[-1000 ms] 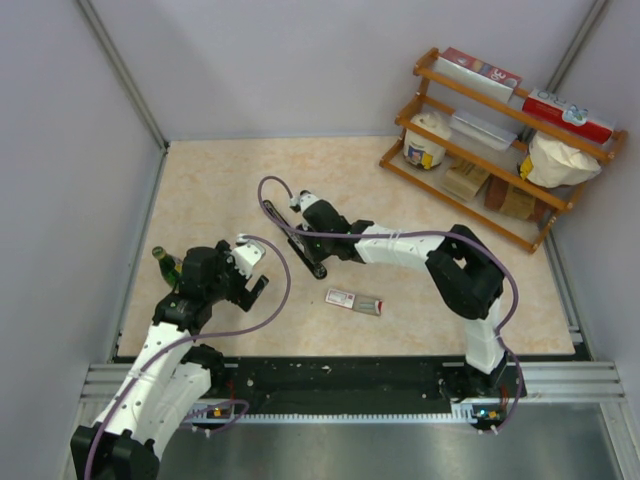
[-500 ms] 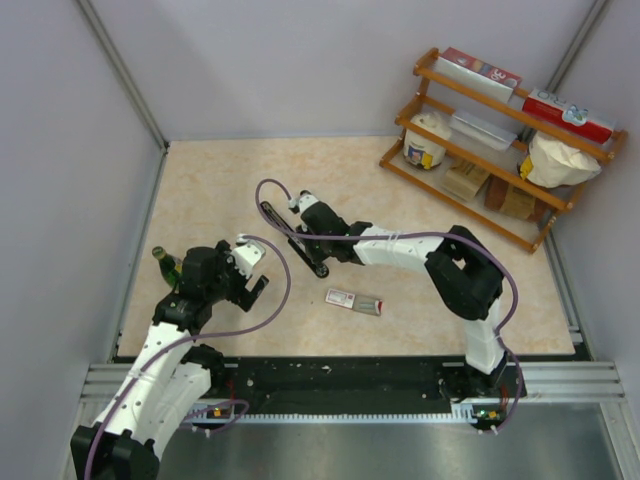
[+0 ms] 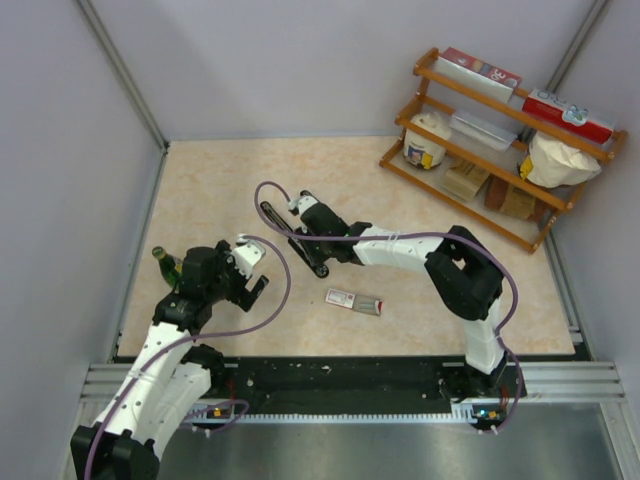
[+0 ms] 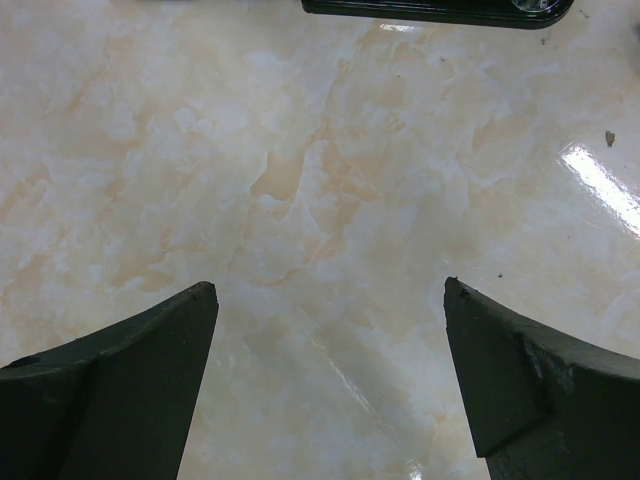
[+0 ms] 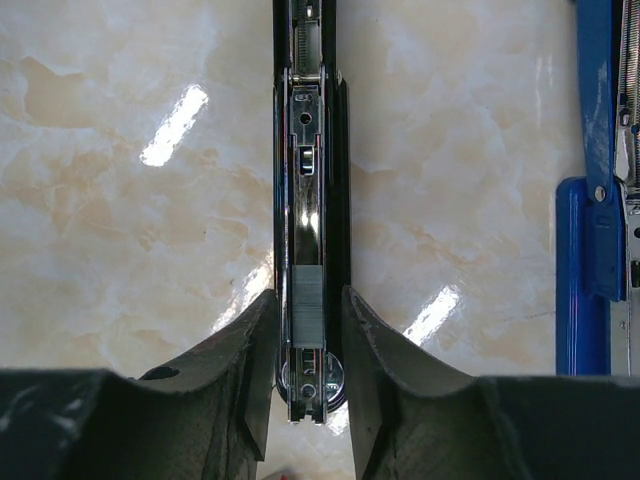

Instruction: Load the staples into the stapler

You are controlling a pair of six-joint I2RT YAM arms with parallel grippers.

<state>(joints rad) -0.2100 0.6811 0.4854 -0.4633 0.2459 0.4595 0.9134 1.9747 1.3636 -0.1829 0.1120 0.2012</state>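
Bright, even light overhead; white glare streaks the glossy table [image 5: 175, 125] (both wrist views), shadows faint.

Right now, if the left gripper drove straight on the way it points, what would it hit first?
Most likely the bare table: the open left gripper points down at it, nothing between. The black stapler lies farther ahead at the wrist view's top edge; depth is unclear.

Counted: one black stapler [image 5: 310, 120], frame centre; one blue stapler [image 5: 600, 200], right edge of the right wrist view; one staple strip [image 5: 307, 295]; one staples box [image 3: 354, 300]; one green bottle [image 3: 165, 264]; one wooden rack [image 3: 500, 150], upper right.
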